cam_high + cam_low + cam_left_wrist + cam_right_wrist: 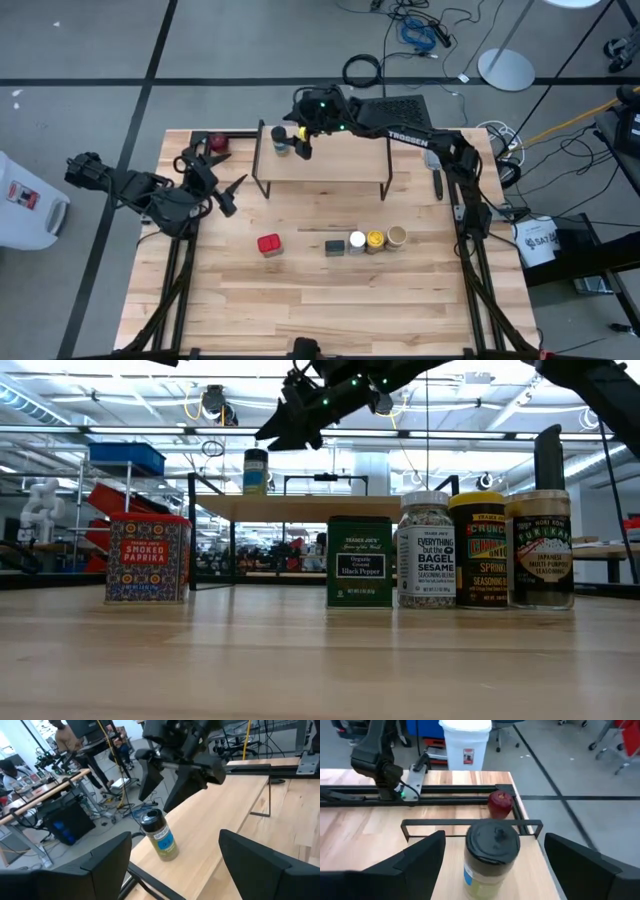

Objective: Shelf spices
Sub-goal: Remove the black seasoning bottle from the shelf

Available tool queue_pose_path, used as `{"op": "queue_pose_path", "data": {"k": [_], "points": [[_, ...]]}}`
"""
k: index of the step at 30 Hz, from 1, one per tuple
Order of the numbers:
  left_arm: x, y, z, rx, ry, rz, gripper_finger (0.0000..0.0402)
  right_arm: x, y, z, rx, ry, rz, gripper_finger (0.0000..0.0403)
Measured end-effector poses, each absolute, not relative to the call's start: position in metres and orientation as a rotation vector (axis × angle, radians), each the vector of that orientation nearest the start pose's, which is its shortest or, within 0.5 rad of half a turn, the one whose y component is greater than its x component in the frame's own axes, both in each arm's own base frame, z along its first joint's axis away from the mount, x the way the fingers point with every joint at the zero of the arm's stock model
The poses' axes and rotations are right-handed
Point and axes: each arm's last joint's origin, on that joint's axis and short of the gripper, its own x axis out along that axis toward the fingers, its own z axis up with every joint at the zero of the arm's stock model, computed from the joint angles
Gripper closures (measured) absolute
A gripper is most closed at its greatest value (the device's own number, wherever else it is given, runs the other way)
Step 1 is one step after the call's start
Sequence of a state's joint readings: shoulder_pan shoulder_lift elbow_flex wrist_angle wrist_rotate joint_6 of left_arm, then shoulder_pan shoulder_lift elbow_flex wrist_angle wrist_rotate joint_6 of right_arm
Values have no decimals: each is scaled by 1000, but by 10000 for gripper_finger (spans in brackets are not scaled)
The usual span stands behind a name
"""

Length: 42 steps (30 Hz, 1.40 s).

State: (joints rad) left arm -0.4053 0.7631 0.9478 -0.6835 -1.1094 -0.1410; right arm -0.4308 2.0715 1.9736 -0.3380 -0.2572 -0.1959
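A dark-lidded spice jar [280, 139] with a blue label stands upright on its base at the left end of the shelf [330, 168], a light plank on thin black legs. My right gripper [301, 137] hovers by it, open, a finger on each side of the jar [491, 855] with gaps showing. On the table in front stand a red tin [269, 245] and a row of a dark tin [334, 246], a white-capped jar [357, 241], a yellow-topped jar [375, 240] and a tan-topped jar [397, 237]. My left gripper [228, 195] waits open, left of the shelf.
A small dark-red round object [217, 145] lies at the table's far left corner, left of the shelf's left end. The shelf plank [300, 507] is bare to the right of the jar [256, 471]. Bare tabletop spreads toward the near edge [330, 320].
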Motion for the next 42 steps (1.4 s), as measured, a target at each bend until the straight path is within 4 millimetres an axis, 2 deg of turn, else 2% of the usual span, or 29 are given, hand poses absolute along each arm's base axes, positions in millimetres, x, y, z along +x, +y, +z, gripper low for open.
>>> {"op": "queue_pose_path", "data": {"k": [11,18,24,35,39,42], "points": [[130,-28,353,226,312,706,92,457,-205,299,-21,448,-98,73],[130,-28,354,238,315,704,91,461,-206,297,-36,416,-99,76],[130,-28,354,237,314,704,91,461,-206,296,-19,421,-101,105],[130,-28,354,240,313,703,91,463,-200,296,-18,424,-89,205],[130,-28,354,242,314,703,91,464,-199,296,-12,424,-89,213],[130,-28,354,242,314,703,91,463,-199,296,-1,424,-91,202]]}}
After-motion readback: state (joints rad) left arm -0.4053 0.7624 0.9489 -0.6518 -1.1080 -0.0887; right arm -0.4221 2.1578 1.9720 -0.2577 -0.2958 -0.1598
